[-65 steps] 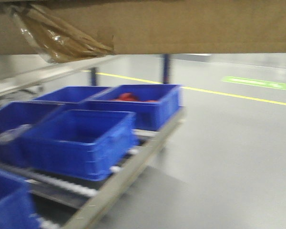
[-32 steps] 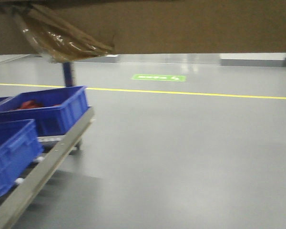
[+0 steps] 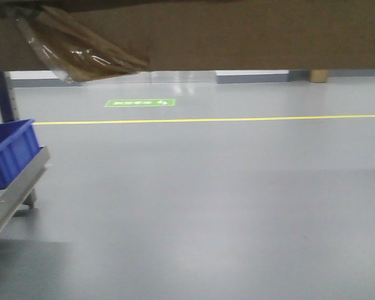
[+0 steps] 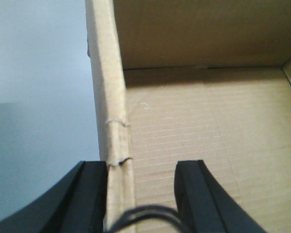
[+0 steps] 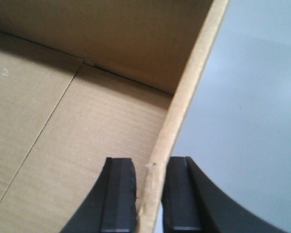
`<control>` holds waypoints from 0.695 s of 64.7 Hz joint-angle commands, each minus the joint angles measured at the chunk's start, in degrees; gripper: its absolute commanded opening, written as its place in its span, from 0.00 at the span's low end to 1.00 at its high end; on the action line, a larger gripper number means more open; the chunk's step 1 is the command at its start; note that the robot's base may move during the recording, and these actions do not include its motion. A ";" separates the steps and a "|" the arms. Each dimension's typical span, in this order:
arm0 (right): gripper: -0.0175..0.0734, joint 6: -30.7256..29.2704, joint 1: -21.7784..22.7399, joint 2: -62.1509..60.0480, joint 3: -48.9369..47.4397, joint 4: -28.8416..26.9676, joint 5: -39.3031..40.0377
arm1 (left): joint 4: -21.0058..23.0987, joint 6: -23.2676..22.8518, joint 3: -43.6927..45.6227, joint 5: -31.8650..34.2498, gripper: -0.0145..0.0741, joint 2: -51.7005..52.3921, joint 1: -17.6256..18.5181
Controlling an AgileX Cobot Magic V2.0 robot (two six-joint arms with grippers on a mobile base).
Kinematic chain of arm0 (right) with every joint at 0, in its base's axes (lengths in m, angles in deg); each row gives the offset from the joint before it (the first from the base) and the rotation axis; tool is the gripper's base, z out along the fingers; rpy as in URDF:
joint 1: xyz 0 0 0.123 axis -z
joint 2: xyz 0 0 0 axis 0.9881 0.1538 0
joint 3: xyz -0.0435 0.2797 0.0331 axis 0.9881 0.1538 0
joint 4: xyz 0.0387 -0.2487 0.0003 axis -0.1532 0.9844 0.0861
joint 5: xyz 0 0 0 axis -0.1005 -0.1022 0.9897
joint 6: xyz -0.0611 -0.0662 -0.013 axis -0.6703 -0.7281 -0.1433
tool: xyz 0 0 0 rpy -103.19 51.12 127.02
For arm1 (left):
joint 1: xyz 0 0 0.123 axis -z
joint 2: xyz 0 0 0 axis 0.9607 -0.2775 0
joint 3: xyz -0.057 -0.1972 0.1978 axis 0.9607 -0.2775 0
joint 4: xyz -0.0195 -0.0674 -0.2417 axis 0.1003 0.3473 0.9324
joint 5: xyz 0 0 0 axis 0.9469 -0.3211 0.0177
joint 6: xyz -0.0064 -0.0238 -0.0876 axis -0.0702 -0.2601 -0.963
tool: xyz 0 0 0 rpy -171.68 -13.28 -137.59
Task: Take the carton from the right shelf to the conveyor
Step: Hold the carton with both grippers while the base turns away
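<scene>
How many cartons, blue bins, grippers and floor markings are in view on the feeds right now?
carton: 1
blue bin: 1
grippers: 2, the left gripper and the right gripper
floor markings: 2, the yellow line and the green sign
Total: 6

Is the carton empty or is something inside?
Empty as far as shown: both wrist views look into the open carton and see only bare corrugated floor and walls. Parts of the inside are out of view.
</scene>
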State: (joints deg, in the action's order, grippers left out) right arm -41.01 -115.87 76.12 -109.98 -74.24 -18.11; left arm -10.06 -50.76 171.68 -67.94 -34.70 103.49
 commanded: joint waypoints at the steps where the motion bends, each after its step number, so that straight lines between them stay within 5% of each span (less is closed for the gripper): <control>1: 0.12 -1.57 -0.37 -0.29 -0.10 -4.36 4.24 | 4.64 1.58 0.29 6.21 0.15 0.45 0.98; 45: 0.12 -1.57 -0.37 -0.29 -0.10 -4.36 4.24 | 4.64 1.58 0.29 6.21 0.15 0.45 0.98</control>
State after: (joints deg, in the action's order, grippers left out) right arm -41.01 -115.87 76.12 -109.98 -74.24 -18.11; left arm -10.06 -50.76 171.68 -67.83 -34.70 103.49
